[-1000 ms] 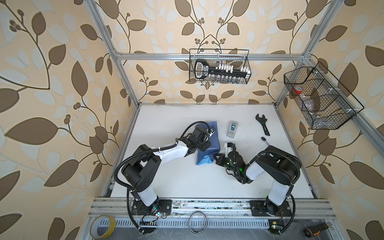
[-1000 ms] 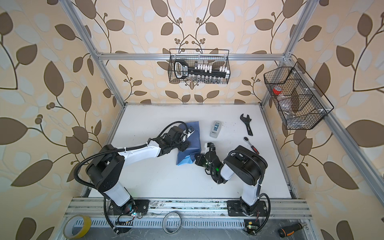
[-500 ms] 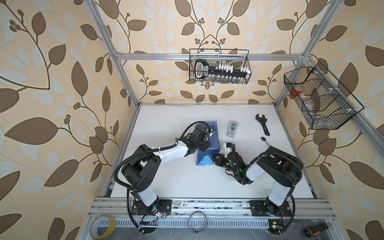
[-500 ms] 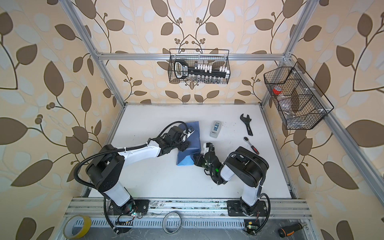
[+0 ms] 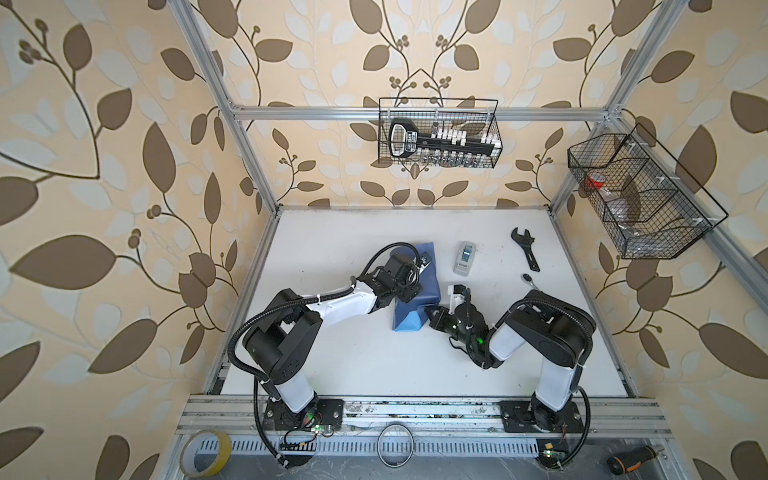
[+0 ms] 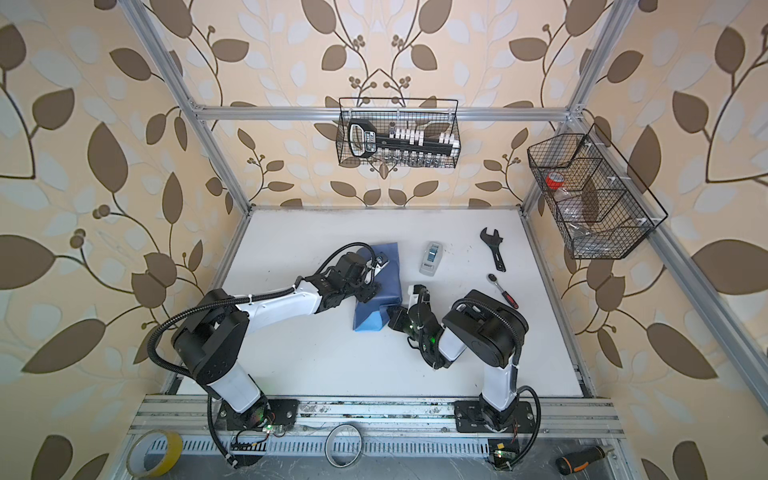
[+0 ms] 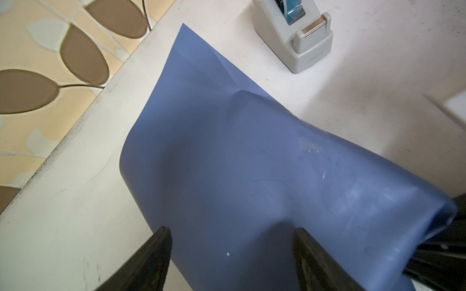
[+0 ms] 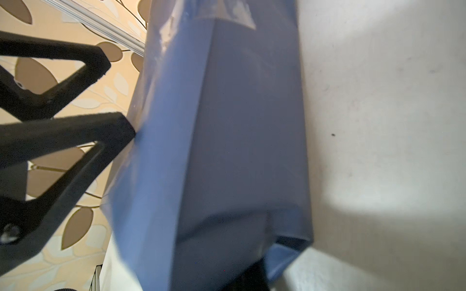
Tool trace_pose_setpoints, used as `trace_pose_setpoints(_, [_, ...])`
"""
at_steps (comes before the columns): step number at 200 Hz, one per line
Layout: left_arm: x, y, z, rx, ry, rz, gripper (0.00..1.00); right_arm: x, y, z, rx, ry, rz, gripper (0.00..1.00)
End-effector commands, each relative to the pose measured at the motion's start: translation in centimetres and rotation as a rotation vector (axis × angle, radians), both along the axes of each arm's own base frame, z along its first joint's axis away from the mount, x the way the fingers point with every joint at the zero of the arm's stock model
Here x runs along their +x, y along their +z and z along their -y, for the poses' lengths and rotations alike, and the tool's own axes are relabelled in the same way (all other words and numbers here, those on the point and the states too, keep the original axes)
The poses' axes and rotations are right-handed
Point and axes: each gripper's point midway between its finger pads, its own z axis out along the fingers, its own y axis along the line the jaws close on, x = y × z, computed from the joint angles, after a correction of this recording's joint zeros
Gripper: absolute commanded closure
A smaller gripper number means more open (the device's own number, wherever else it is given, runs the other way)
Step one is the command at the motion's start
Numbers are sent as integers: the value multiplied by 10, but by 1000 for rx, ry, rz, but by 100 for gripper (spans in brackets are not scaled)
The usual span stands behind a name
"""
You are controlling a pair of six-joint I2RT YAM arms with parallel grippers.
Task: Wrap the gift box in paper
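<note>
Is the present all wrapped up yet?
Not quite. The paper is already folded over, hiding the box. The left gripper, jaws wide, rests on top, while the shut right gripper is at the open near end. Folding the ends shut and taping them look left; the tape dispenser sits apart.

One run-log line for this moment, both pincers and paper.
left pincer: open, on paper | right pincer: shut, at paper end | gift box: hidden

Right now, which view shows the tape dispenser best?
The left wrist view: the tape dispenser is close and sharp, though cropped. Both top views show it whole but small. The right wrist view misses it.
</note>
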Motion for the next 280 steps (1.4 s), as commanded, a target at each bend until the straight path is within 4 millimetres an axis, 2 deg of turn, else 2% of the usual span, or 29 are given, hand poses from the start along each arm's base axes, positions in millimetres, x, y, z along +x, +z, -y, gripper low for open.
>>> trace_pose_setpoints(1, [-26,-41,-25,139,-15,-124,22,-1,-17,10,-32,-37,-42,95])
trace_pose_setpoints(28, [-25,-40,-25,140,-14,-121,22,1,-14,12,-41,-46,-35,95])
trace_pose_setpoints(61, [-26,-40,-26,142,-11,-118,22,-3,-22,18,-99,-51,-65,95])
trace_pose_setpoints(139, [-25,-39,-28,150,-5,-112,22,-32,-49,20,-177,7,-169,95])
trace_pose_setpoints(195, [-24,-38,-28,149,-5,-109,21,-43,-40,16,-207,38,-178,95])
trace_pose_setpoints(217, [-24,-39,-27,150,-5,-111,21,-38,-38,18,-221,30,-175,95])
trace_pose_setpoints(280, [-24,-39,-27,152,-5,-111,21,-10,-36,33,-230,-3,-158,95])
